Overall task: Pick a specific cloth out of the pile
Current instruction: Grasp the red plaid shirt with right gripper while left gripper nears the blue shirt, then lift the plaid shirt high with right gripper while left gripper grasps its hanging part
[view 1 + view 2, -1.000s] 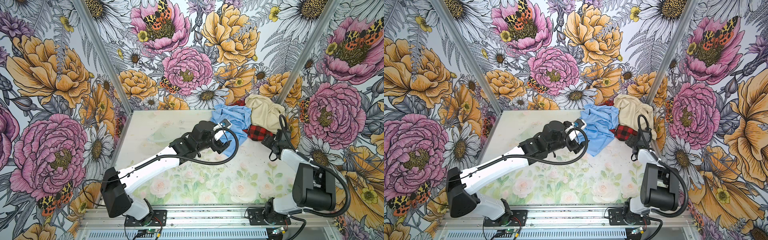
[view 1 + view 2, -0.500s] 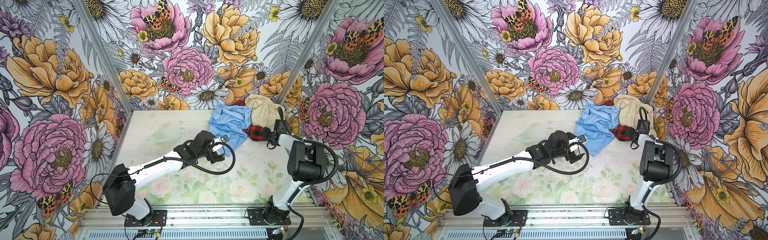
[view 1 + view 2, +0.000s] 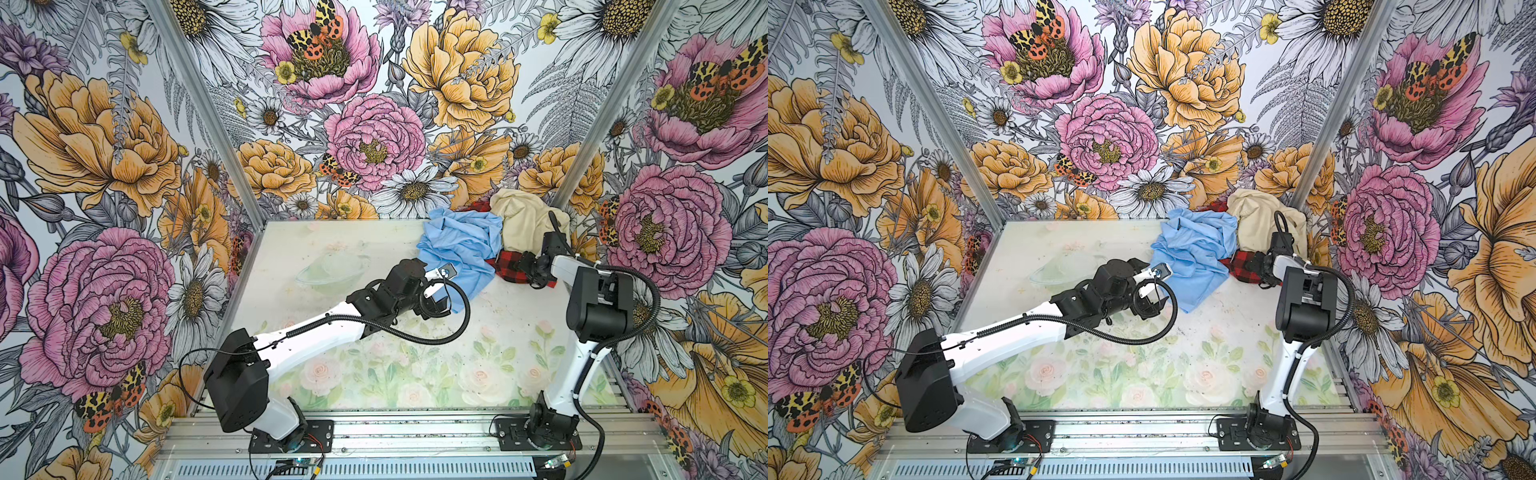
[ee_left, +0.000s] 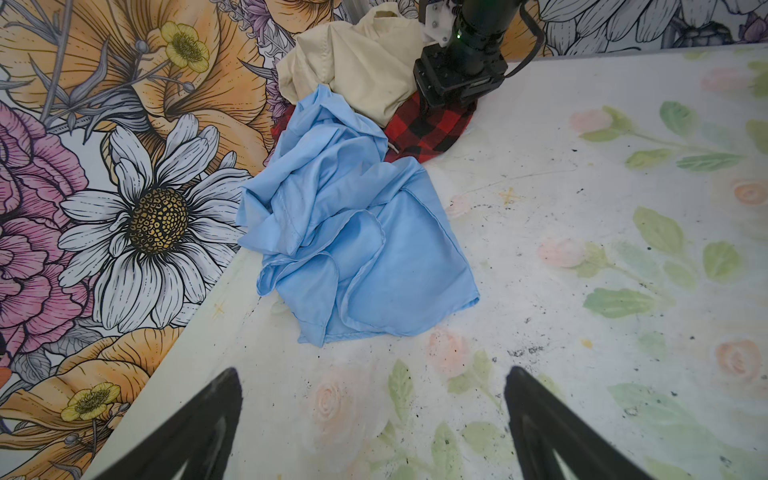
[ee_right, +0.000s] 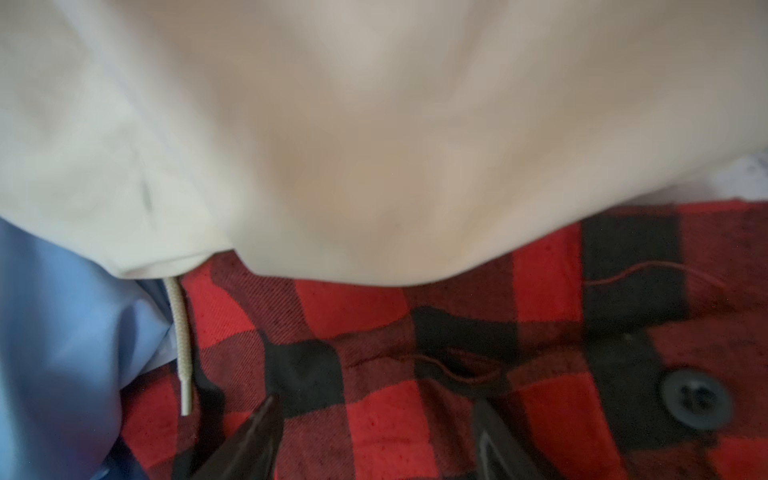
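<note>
- Pale, flower-printed counter (image 3: 498, 332) is carrying the pile (image 3: 494, 245) in its far right corner.
- Light blue cloth (image 3: 457, 253) is sprawling widest, spreading from the pile over the counter.
- Cream-beige cloth (image 3: 521, 220) is heaping up in the corner, overlapping the cloth's far part.
- Red-and-black check, the cloth (image 3: 509, 269) is poking out at the pile's near right edge, tucked under both neighbours.
- Left pincer (image 4: 372, 372) is hovering over bare counter short of the blue hem, jaws wide apart.
- Right pincer (image 5: 376, 403) is setting its tips on the check fabric, jaws apart.
- Cream drawstring (image 5: 183, 345) is dangling onto the check.
- Dark button (image 5: 696, 399) is sitting on the check.
</note>
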You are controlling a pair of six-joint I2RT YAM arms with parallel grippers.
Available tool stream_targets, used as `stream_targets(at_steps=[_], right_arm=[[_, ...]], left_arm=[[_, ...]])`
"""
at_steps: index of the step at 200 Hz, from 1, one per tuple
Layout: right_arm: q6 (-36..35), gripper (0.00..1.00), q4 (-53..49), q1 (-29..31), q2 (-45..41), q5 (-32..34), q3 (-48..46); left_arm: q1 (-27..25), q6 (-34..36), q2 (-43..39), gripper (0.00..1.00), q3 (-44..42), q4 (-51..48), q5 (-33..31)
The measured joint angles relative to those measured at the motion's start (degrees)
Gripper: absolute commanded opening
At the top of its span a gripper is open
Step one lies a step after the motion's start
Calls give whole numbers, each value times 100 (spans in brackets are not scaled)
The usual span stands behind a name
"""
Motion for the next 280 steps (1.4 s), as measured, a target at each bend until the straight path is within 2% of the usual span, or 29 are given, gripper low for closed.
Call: stream_targets(at_steps=[35,56,77,106,158,181,212,246,280], right_arm=[[-219,63,-533,199,214,245,452],[-404,55,-925,376,417,411,837],[-581,39,-1246,507,581,544,1139],[-737,0,-1486,573,612,557,1198],[-874,0,-1434,649,476,448,1032],[-874,0,-1453,710,-98,448,715],[-868,0,-1408,734,-1235,345,763],[-807,0,-1342,734,-2057,59,1582],[-551,0,-1329,787,-1976,-291,3005]], left_arm=[[0,-4,0,99,0,2,-15],[0,-7,0,99,0,2,-22],[0,-24,-7,99,0,2,-59],[0,-46,-52,99,0,-2,-83],[0,-48,-160,99,0,0,-157],[7,-48,-173,99,0,0,-173],[42,-103,-232,99,0,0,-190],[83,-195,-293,99,0,33,-214],[151,-219,-348,99,0,44,-363]])
